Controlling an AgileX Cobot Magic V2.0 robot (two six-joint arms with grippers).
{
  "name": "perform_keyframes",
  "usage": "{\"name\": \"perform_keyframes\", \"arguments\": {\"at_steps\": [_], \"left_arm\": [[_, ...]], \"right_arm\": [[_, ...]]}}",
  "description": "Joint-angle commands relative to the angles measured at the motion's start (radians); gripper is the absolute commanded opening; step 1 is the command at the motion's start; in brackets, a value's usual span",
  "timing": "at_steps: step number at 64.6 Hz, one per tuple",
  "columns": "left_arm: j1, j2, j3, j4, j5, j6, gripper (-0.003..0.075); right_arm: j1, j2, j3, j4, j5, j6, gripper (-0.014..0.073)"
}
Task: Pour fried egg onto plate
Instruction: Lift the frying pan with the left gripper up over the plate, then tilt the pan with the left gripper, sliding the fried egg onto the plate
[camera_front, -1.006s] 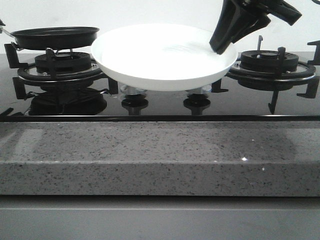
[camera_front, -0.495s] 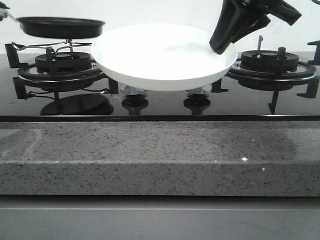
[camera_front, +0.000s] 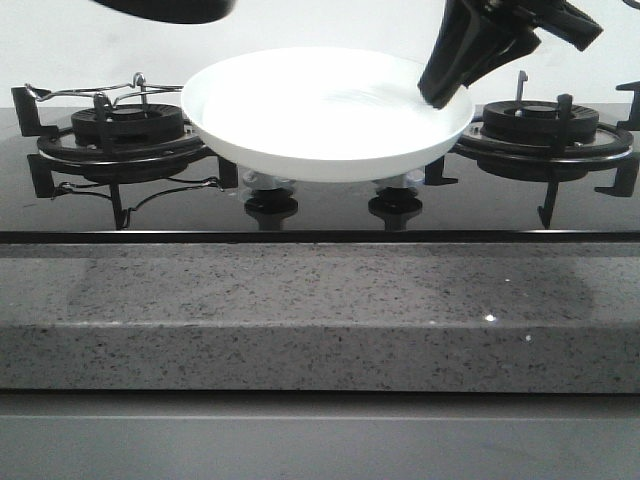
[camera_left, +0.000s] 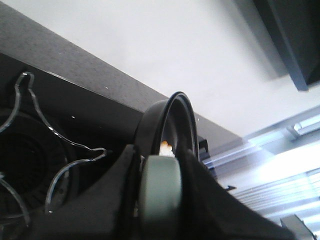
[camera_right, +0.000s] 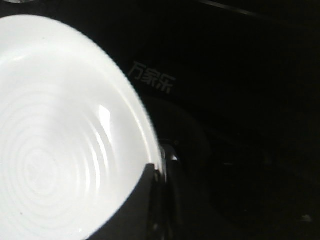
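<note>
Front view: the right gripper (camera_front: 445, 92) clamps the plate's (camera_front: 320, 125) right rim, holding it above the hob (camera_front: 320, 205) centre. The pan (camera_front: 170, 8) is at the top edge.

Left wrist view: the left gripper (camera_left: 159, 172) clamps the pan handle (camera_left: 160, 192); the egg (camera_left: 166, 146) peeks inside the pan.

Right wrist view: fingers (camera_right: 150, 200) pinch the plate rim.

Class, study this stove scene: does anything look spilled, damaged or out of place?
Nothing looks spilled or broken. The plate is held off the stove by the right gripper clamped on its rim, and its inside is bare.
</note>
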Motion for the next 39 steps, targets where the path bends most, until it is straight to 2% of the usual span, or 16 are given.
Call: {"name": "perform_keyframes", "arguments": {"at_steps": [1, 27, 39], "left_arm": [[-0.051, -0.096, -0.031, -0.037, -0.029, 0.001, -0.0019], [-0.238, -0.261, 0.021, 0.143, -0.194, 0.030, -0.0019], [-0.380, -0.318, 0.022, 0.261, -0.295, 0.080, -0.0019]], "right_arm": [[-0.001, -0.051, -0.027, 0.038, -0.039, -0.008, -0.0060], [-0.001, -0.051, -0.027, 0.038, -0.039, -0.008, -0.0060], [-0.001, -0.051, -0.027, 0.038, -0.039, -0.008, -0.0060]]}}
